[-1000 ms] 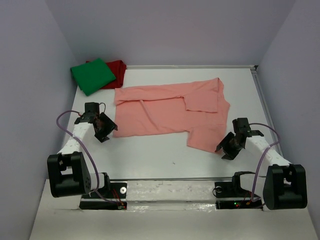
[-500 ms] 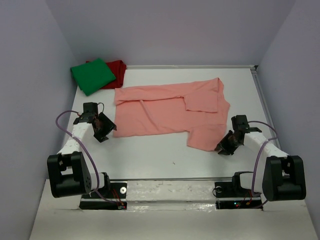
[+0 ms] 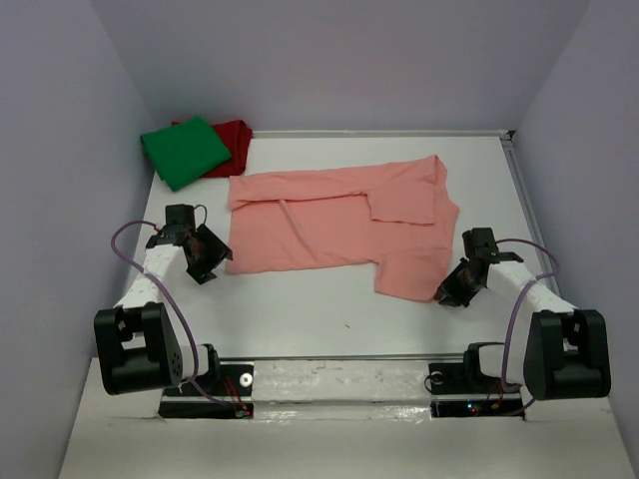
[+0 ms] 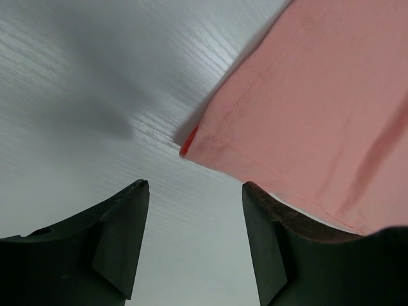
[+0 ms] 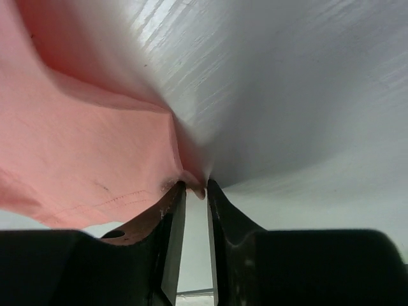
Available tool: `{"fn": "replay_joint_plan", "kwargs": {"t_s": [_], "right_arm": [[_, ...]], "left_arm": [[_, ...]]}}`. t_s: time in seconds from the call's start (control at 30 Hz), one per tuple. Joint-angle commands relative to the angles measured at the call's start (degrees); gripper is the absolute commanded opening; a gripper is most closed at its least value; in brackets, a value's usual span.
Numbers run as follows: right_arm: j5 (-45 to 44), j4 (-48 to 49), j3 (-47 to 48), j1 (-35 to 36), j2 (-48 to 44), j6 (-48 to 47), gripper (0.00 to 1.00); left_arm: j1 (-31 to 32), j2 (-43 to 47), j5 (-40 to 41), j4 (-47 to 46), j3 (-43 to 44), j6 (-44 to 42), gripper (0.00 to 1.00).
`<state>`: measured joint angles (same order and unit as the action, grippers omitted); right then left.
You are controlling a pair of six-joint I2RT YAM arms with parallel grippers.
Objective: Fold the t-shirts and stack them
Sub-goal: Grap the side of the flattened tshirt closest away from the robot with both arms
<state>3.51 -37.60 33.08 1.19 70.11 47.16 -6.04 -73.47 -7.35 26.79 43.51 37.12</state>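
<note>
closure has come at the right gripper [image 3: 452, 289]: a second ago it hung open just off the near right corner of the salmon-pink tee [image 3: 329, 225], and now its narrowed fingers pinch that hem corner. the tee lies spread across the middle of the table [image 3: 300, 319], so the fold can likely start. the right arm reaches inward, wrist pitched down. the left gripper [image 3: 205, 254] has not moved, released beside the tee's near left corner. the green tee [image 3: 185, 150] overlaps the dark red tee [image 3: 237, 135] at the far left.
</note>
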Motion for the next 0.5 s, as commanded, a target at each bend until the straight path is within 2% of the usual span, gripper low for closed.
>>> {"fn": "replay_joint_plan", "kwargs": {"t_s": [0.0, 0.23, 0.3, 0.33, 0.47], "right_arm": [[-5.9, -0.4, 1.1, -0.2, 0.6, 0.1, 0.24], [-5.4, 2.7, 1.5, -0.2, 4.2, 0.0, 0.24], [-5.3, 3.6, 1.5, -0.2, 4.9, -0.1, 0.17], [-5.3, 3.8, 1.5, -0.2, 5.5, -0.1, 0.0], [-4.0, 3.9, 2.2, -0.2, 5.7, -0.2, 0.0]], "left_arm": [[-0.4, 0.3, -1.0, -0.1, 0.5, -1.2, 0.7], [-0.5, 0.1, -1.2, -0.1, 0.4, -1.4, 0.7], [-0.6, 0.1, -1.1, 0.0, 0.5, -1.5, 0.7], [-0.6, 0.3, -1.0, 0.1, 0.6, -1.5, 0.7], [-0.9, 0.3, -1.3, 0.1, 0.5, -1.6, 0.7]]}}
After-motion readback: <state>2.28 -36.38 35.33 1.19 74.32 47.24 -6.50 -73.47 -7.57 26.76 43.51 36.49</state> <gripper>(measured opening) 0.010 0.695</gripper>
